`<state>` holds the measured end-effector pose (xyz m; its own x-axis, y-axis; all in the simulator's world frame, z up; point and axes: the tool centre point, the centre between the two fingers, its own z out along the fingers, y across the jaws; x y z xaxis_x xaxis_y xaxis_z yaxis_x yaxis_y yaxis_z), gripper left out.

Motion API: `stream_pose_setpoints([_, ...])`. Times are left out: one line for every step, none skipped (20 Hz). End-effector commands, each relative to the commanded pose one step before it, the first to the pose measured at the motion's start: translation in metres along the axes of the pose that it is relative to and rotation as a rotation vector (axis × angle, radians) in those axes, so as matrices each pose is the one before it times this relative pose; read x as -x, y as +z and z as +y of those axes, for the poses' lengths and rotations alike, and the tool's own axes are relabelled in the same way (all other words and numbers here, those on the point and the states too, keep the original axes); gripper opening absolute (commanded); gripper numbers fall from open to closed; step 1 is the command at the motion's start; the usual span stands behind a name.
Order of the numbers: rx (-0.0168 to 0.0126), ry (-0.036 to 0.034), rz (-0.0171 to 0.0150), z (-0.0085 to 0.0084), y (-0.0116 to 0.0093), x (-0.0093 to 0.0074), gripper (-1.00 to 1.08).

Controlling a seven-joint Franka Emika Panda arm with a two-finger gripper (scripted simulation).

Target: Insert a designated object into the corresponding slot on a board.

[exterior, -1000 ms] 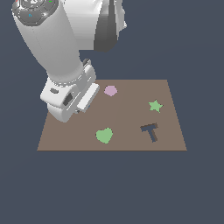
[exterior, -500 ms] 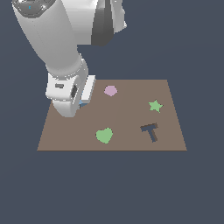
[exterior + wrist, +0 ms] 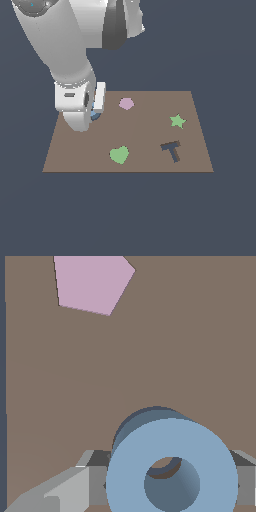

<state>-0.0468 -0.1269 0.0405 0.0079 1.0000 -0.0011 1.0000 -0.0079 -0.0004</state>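
Brown board [image 3: 150,160] edge near pincer-held [image 3: 170,491] blue ring [image 3: 172,456].

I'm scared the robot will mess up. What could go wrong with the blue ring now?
The blue ring sits between the gripper fingers, just above the brown board. In the wrist view no ring-shaped slot shows around it, just plain brown board, so the ring might come down on the bare board. In the exterior view the arm hides the ring, so a miss would be hard to spot.

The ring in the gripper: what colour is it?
Light blue; the ring shows best in the wrist view.
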Motion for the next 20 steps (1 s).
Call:
stream_pose_setpoints([0.00045,-0.01625,-0.00014,-0.00068,-0.0003,0.00061,-1.0])
stream_pose_setpoints([-0.00002,-0.00258,0.0,-0.00014,-0.00001,0.00018,-1.0])
stream_pose_setpoints([-0.00002,-0.00138,0.0,-0.00004,0.0,0.00002,-1.0])
stream_pose_setpoints([0.0,0.0,0.0,0.00005,0.0,-0.00004,-1.0])
stream_pose_setpoints([-0.00002,0.00169,0.00001,0.00009,0.00002,0.00008,-1.0])
stream_pose_setpoints([-0.00001,0.00293,0.00001,0.00019,0.00002,-0.00006,-1.0])
stream_pose_setpoints([0.0,0.00316,0.00001,0.00022,0.00002,-0.00013,-1.0])
stream_pose_setpoints([0.0,0.00195,0.0,0.00013,0.00001,-0.00009,-1.0])
stream_pose_setpoints([0.0,0.00069,0.0,0.00004,0.0,-0.00002,-1.0])
stream_pose_setpoints([-0.00041,-0.00203,0.00012,-0.00031,0.00019,0.00009,-1.0])
stream_pose_setpoints([0.0,0.0,0.0,0.00002,0.00042,-0.00005,-1.0])
stream_pose_setpoints([0.0,0.0,0.0,0.00006,0.00127,-0.00016,-1.0])
stream_pose_setpoints([0.00026,0.00062,-0.00017,0.0,0.00195,0.00008,-1.0])
stream_pose_setpoints([0.00026,0.00061,-0.00018,0.00002,0.00259,0.00001,-1.0])
stream_pose_setpoints([0.00026,0.00061,-0.0002,-0.00002,0.00195,0.00008,-1.0])
stream_pose_setpoints([0.0,0.0,0.0,0.00004,0.00127,-0.00015,-1.0])
stream_pose_setpoints([0.0,0.0,0.0,0.00001,0.00042,-0.00005,-1.0])
stream_pose_setpoints([0.0,0.0,0.0,0.0,0.0,0.0,1.0])
stream_pose_setpoints([0.0,0.0,0.0,0.0,0.0,0.0,1.0])
stream_pose_setpoints([0.0,0.0,0.0,0.0,0.0,0.0,1.0])
